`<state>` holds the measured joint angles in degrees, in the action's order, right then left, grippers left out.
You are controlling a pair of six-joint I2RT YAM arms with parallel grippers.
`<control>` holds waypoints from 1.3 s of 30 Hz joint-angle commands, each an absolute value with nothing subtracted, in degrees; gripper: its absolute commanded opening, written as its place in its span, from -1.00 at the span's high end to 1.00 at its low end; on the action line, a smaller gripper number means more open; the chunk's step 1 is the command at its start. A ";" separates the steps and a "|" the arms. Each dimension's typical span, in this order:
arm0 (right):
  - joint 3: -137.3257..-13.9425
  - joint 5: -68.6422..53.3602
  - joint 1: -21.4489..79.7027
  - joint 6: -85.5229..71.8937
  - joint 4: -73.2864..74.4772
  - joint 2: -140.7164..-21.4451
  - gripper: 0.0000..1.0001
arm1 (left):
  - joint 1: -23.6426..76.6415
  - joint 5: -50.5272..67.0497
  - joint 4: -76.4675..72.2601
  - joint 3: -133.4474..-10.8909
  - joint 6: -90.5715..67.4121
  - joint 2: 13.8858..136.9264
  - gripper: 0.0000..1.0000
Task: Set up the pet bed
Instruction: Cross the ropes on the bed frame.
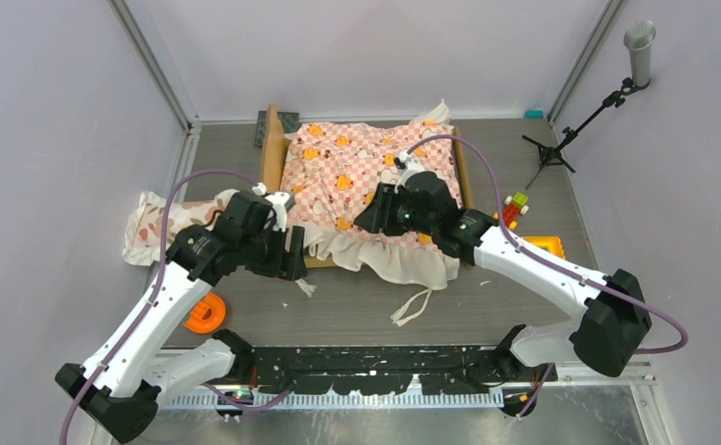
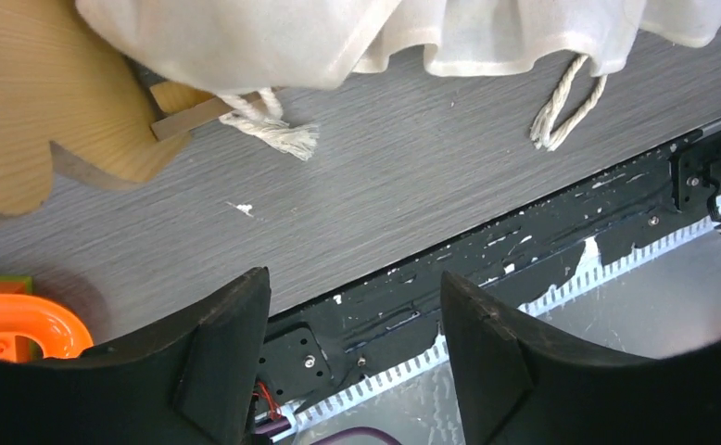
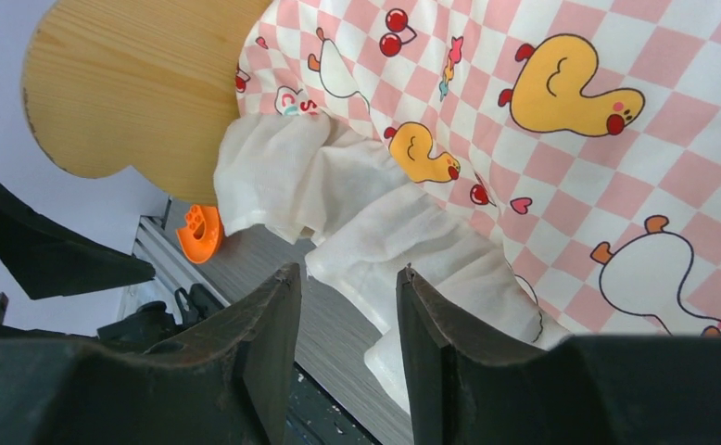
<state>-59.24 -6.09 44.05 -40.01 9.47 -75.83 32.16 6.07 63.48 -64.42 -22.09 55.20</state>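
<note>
1. The pet bed [image 1: 271, 153] was seen toward the far edge of the worktop [image 1: 357, 311], mid-width. It was covered by a pink-checkered sheet [image 1: 357, 171], whose white ruffle was draped over the bed's near edge.
2. The left claw [image 2: 355, 287] was held open and empty above the worktop, by the bed's near-left corner.
3. The right claw [image 3: 347, 278] was held open over the sheet's ruffle, with nothing pinched.
4. A floral pillow [image 1: 153, 218] was seen at the worktop's left edge, and an orange ring toy [image 1: 207, 315] by the near-left corner.

No text, label, brand or number is legible anywhere here
</note>
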 commanded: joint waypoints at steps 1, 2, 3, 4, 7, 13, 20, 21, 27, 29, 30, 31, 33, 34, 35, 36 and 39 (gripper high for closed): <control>-59.02 -3.92 45.25 -38.93 9.89 -73.44 0.04 | 31.95 4.43 66.01 -67.02 -21.60 52.53 -0.39; -59.06 -3.99 45.74 -38.51 9.85 -73.47 0.05 | 31.99 3.71 66.53 -68.22 -21.58 52.10 -0.38; -59.14 -4.01 46.30 -38.12 9.88 -73.43 0.07 | 31.95 2.87 66.86 -69.17 -21.47 51.74 -0.37; -59.27 -4.08 47.05 -37.47 9.73 -73.47 0.10 | 31.99 1.29 67.19 -70.17 -21.45 51.38 -0.34; -59.23 -4.15 51.06 -34.47 8.89 -73.67 0.17 | 31.99 -2.09 67.21 -71.94 -21.31 49.71 -0.28; -59.74 0.73 60.44 -32.06 5.79 -78.13 0.23 | 31.99 -3.85 65.47 -72.73 -22.40 45.74 -0.22; -60.88 3.91 63.70 -33.83 -5.55 -87.95 0.12 | 31.99 -4.23 65.61 -71.28 -22.34 44.27 -0.21; -61.31 4.72 63.82 -33.63 -6.51 -89.26 0.11 | 31.99 -4.22 65.65 -71.13 -22.33 44.11 -0.21; -63.35 6.24 63.82 -33.02 -10.32 -95.51 0.15 | 31.99 -4.22 65.67 -70.12 -22.41 42.91 -0.20; -63.08 6.36 64.09 -33.34 -12.38 -96.76 0.16 | 31.98 -4.22 65.61 -69.74 -22.41 42.66 -0.19; -62.95 6.74 64.24 -33.38 -13.31 -97.29 0.15 | 31.99 -4.28 65.60 -69.56 -22.34 42.63 -0.19; -63.05 7.13 64.51 -33.10 -13.69 -97.72 0.16 | 31.99 -4.23 65.57 -69.46 -22.33 42.61 -0.19; -63.42 8.07 64.90 -31.84 -13.88 -98.14 0.16 | 31.99 -4.09 65.57 -69.39 -22.31 42.68 -0.19; -63.64 8.35 64.94 -31.36 -13.85 -98.05 0.16 | 31.99 -4.09 65.57 -69.38 -22.28 42.67 -0.19; -63.90 8.68 64.97 -30.89 -13.88 -98.00 0.16 | 31.99 -4.04 65.56 -69.36 -22.20 42.61 -0.18; -64.31 8.84 65.03 -30.36 -13.66 -98.04 0.16 | 31.97 -4.04 65.50 -69.35 -22.14 42.56 -0.18; -66.63 9.09 64.97 -28.65 -11.45 -98.79 0.21 | 31.99 -3.97 65.30 -69.13 -22.23 42.45 -0.18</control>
<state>-61.87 6.63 64.58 -31.88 -9.21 -98.52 32.16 -3.68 66.52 -69.30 -22.17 42.96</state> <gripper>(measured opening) 0.412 0.594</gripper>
